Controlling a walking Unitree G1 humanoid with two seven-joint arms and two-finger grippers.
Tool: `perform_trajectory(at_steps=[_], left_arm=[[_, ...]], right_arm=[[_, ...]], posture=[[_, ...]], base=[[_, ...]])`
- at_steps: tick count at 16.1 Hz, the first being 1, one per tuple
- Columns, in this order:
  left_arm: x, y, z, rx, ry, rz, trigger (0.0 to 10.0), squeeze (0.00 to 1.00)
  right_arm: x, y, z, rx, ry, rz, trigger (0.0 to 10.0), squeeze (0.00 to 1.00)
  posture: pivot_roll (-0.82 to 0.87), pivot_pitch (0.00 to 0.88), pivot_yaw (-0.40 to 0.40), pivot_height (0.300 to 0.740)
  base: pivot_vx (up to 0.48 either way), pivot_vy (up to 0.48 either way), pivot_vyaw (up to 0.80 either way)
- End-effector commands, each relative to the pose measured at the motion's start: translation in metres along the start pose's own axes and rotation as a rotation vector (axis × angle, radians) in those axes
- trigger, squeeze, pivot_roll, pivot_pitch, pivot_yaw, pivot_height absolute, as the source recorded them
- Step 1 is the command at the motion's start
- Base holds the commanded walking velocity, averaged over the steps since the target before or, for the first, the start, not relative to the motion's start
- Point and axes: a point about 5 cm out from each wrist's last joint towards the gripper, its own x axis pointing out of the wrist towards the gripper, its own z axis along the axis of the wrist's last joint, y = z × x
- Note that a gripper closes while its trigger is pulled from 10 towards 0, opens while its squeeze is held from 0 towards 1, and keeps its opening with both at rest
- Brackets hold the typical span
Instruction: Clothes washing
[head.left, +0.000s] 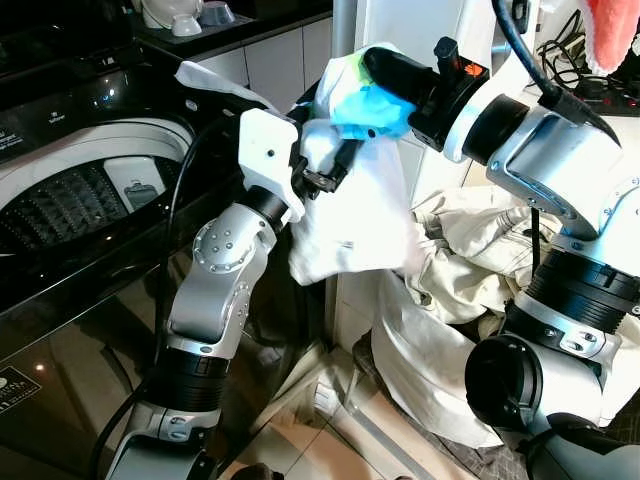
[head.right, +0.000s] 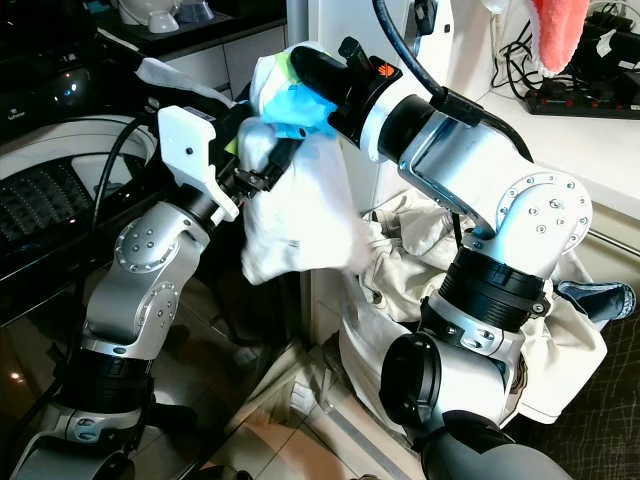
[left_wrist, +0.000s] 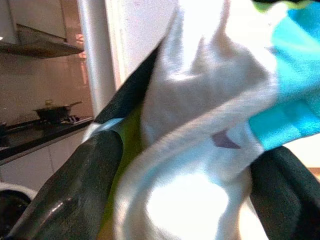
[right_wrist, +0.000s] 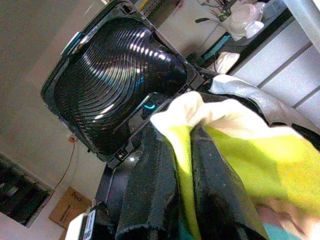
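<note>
A white garment (head.left: 360, 220) with a blue patch and a yellow-green edge hangs in the air between my two grippers, just right of the washing machine. My right gripper (head.left: 385, 72) is at its top, shut on the yellow-green edge (right_wrist: 240, 150). My left gripper (head.left: 330, 165) is lower, at the garment's left side. Its two fingers stand wide apart with white cloth (left_wrist: 200, 150) lying between them. The black top-loading washing machine (head.left: 80, 200) stands on the left, its ribbed lid (right_wrist: 115, 85) raised and the tub showing.
A heap of cream laundry (head.left: 470, 250) sits low on the right, in a white bag. Behind it runs a white counter with a power strip (head.right: 570, 95). A dark counter with white crockery (head.left: 185, 15) lies beyond the machine. Tiled floor (head.left: 330, 440) is below.
</note>
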Motion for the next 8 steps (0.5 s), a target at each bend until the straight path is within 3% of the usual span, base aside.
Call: perform_trajectory(at_steps=[1, 6, 8], left_arm=[[-0.001, 0.009, 0.000, 0.011, 0.001, 0.044, 0.0, 0.00], [-0.009, 0.003, 0.000, -0.020, -0.006, -0.029, 0.0, 0.00], [-0.018, -0.006, -0.003, -0.045, 0.007, -0.122, 0.0, 0.00]], right_arm=[[-0.006, 0.001, 0.002, -0.009, -0.024, 0.002, 0.0, 0.00], [-0.012, -0.011, -0.010, 0.040, -0.015, -0.045, 0.0, 0.00], [-0.014, -0.014, -0.015, 0.063, -0.012, -0.056, 0.0, 0.00]], posture=[[-0.02, 0.000, 0.013, 0.740], [-0.02, 0.000, 0.015, 0.740], [-0.02, 0.000, 0.014, 0.740]], base=[[0.000, 0.000, 0.00], [0.000, 0.000, 0.00], [0.000, 0.000, 0.00]])
